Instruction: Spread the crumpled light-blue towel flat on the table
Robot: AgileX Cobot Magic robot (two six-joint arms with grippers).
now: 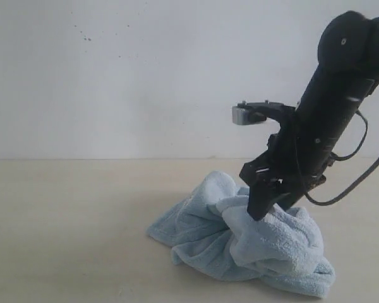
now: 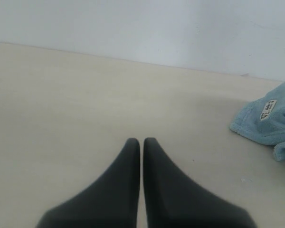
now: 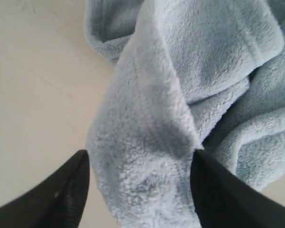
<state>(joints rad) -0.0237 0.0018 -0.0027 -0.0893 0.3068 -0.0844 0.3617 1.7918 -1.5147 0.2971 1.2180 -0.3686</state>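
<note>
Fluffy towel [image 3: 147,118] fills the right wrist view, one thick ridge standing between the right fingers [image 3: 66,194], which are spread wide and not squeezing it. Closing here would likely pinch several layers and lift the whole heap, which lies well forward of the far edge of the worktop [image 1: 69,221], without unfolding it. Only the left wrist view shows the label [image 2: 267,109] at a corner, beyond the clenched, empty left fingers [image 2: 123,190].

You're getting soft, even, bright light throwing only faint shadows; close up, the left gripper [image 2: 141,141] is blurring, perhaps from nearness.
</note>
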